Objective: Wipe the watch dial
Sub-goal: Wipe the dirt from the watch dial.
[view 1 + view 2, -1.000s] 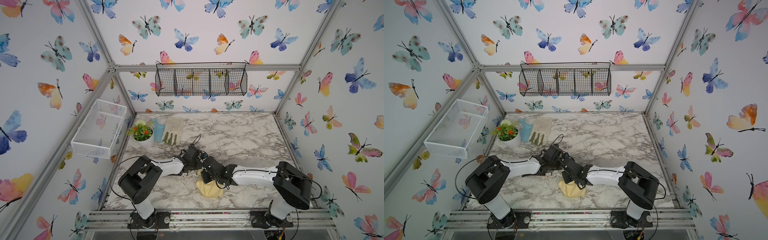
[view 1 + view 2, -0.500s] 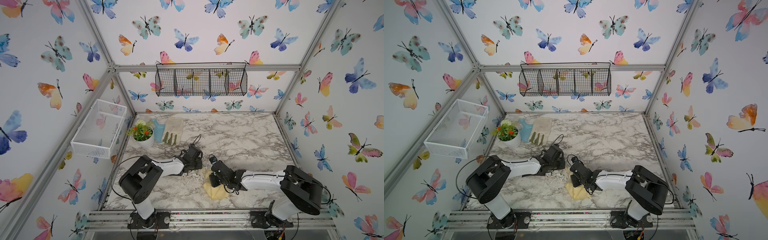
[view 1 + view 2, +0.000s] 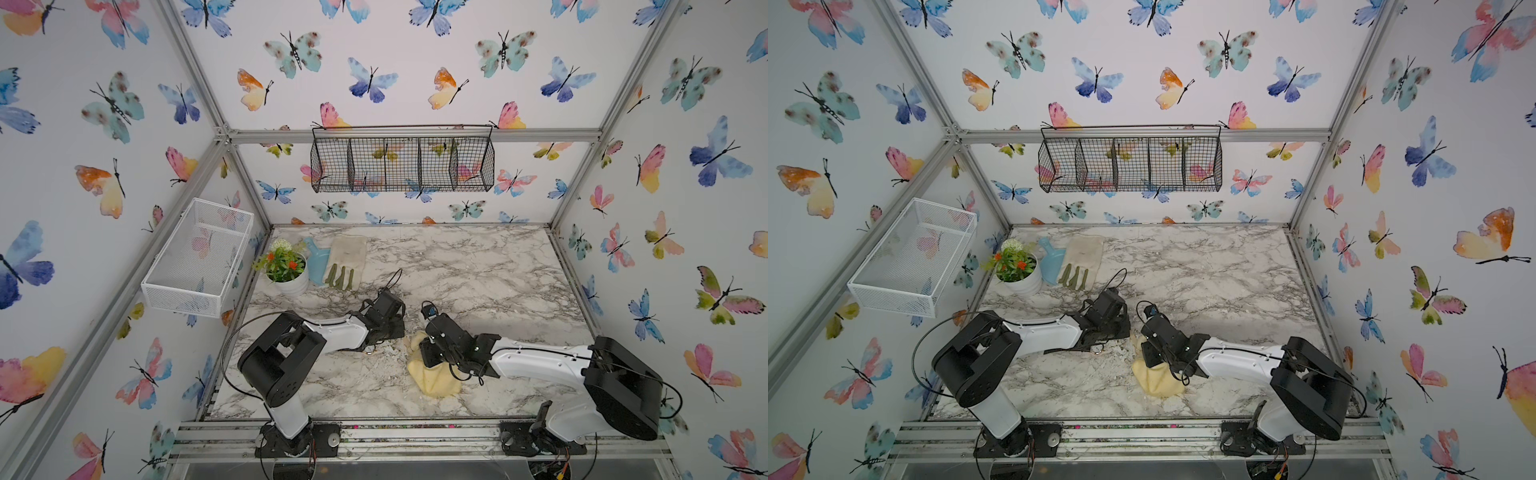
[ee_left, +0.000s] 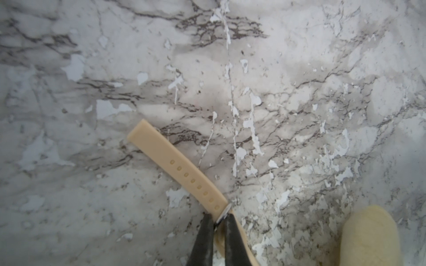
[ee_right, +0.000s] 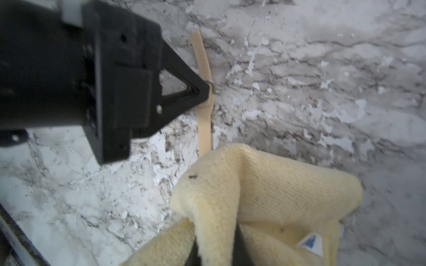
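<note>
The watch (image 4: 179, 165) has a beige strap with holes and lies across the marble table (image 3: 478, 282). Its dial (image 4: 224, 213) shows only edge-on, as a thin silver rim. My left gripper (image 4: 219, 218) is shut on that rim, and in the right wrist view the left gripper (image 5: 202, 91) pinches the watch (image 5: 204, 62) mid-strap. My right gripper (image 5: 216, 248) is shut on a fold of the yellow cloth (image 5: 265, 195), a short way from the watch. In both top views the cloth (image 3: 432, 376) (image 3: 1156, 380) hangs under the right gripper onto the table.
A potted plant (image 3: 286, 270), a blue scoop (image 3: 318, 259) and a pair of gloves (image 3: 347, 259) stand at the back left. A white wire basket (image 3: 199, 255) hangs on the left wall and a black one (image 3: 401, 164) on the back wall.
My right gripper has drawn back from the left gripper, rightwards, taking the cloth with it. The left gripper has stayed put on the watch.
</note>
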